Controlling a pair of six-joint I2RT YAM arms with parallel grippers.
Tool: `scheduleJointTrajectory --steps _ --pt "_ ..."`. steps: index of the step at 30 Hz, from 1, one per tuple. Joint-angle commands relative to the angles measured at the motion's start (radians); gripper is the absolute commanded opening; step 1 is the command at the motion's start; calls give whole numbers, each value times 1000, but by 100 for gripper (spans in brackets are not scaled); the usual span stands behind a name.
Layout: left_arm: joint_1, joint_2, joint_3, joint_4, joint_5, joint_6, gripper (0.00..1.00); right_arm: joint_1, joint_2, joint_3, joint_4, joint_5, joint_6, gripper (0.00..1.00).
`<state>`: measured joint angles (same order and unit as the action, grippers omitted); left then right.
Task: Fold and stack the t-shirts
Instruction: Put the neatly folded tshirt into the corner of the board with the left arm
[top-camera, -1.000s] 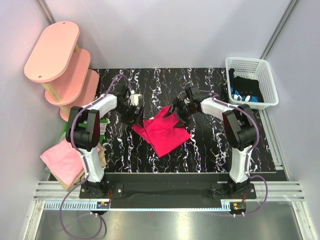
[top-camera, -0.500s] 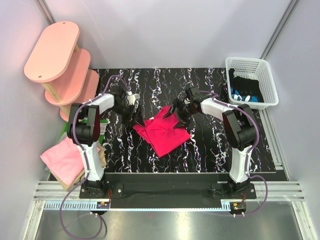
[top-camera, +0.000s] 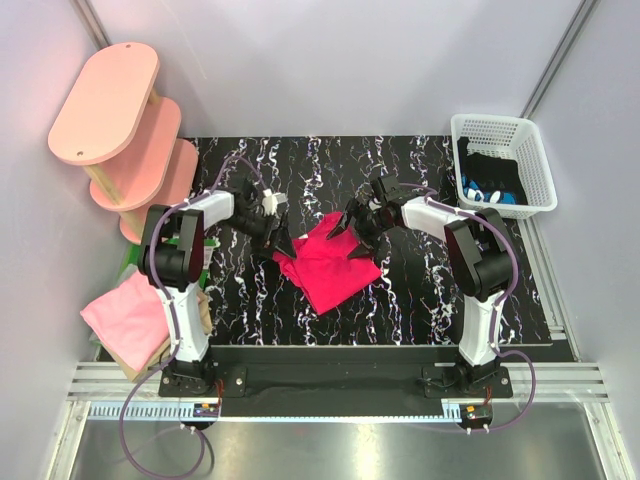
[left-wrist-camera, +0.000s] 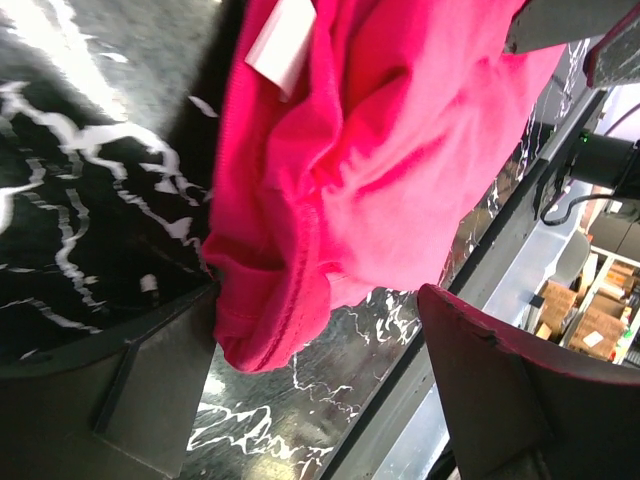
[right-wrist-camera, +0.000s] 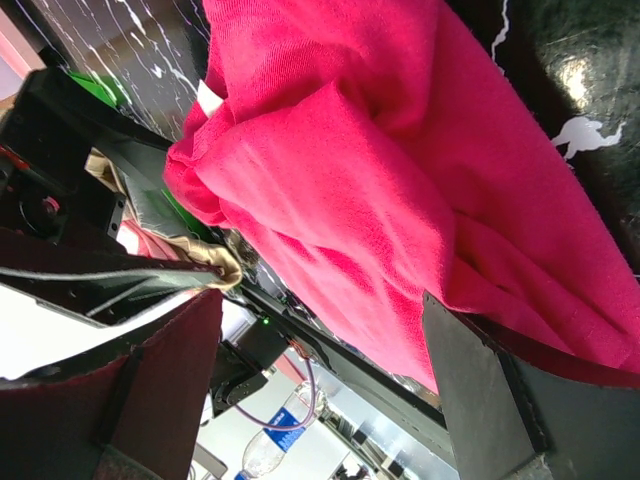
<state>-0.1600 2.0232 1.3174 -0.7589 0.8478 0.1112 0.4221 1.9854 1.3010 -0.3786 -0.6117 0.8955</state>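
Observation:
The crimson-pink t-shirt (top-camera: 330, 262) lies partly folded on the black marbled table (top-camera: 420, 290), mid-table. My left gripper (top-camera: 277, 240) is low at the shirt's left edge. In the left wrist view (left-wrist-camera: 320, 330) its jaws stand wide open, and the bunched hem of the shirt (left-wrist-camera: 350, 170) lies just by the left finger (left-wrist-camera: 150, 390). My right gripper (top-camera: 355, 230) is at the shirt's upper right edge. In the right wrist view (right-wrist-camera: 320, 370) it is open, with the shirt (right-wrist-camera: 380, 180) spread before it and its edge by the right finger (right-wrist-camera: 490, 400). A light pink t-shirt (top-camera: 125, 318) on a tan one lies off the table's left edge.
A white basket (top-camera: 503, 128) with dark and blue items stands at the back right corner. The pink oval shelves (top-camera: 120, 130) stand at the back left. The left arm's base side shows a green object (top-camera: 128, 266) by the table edge.
My left gripper has moved right and nearer, at the shirt's left edge. The right gripper has barely moved. The shirt's shape is nearly the same.

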Motion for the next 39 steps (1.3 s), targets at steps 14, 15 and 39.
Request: scheduleJointTrajectory --steps 14,15,39 --pt "-84 62 -24 12 -179 19 86 4 -8 -14 29 4 2 88" --pt "-87 63 -20 12 -181 19 86 4 -8 -19 33 3 3 88" --pt "-130 51 37 18 -256 -8 40 4 -13 -55 70 -23 0 87"
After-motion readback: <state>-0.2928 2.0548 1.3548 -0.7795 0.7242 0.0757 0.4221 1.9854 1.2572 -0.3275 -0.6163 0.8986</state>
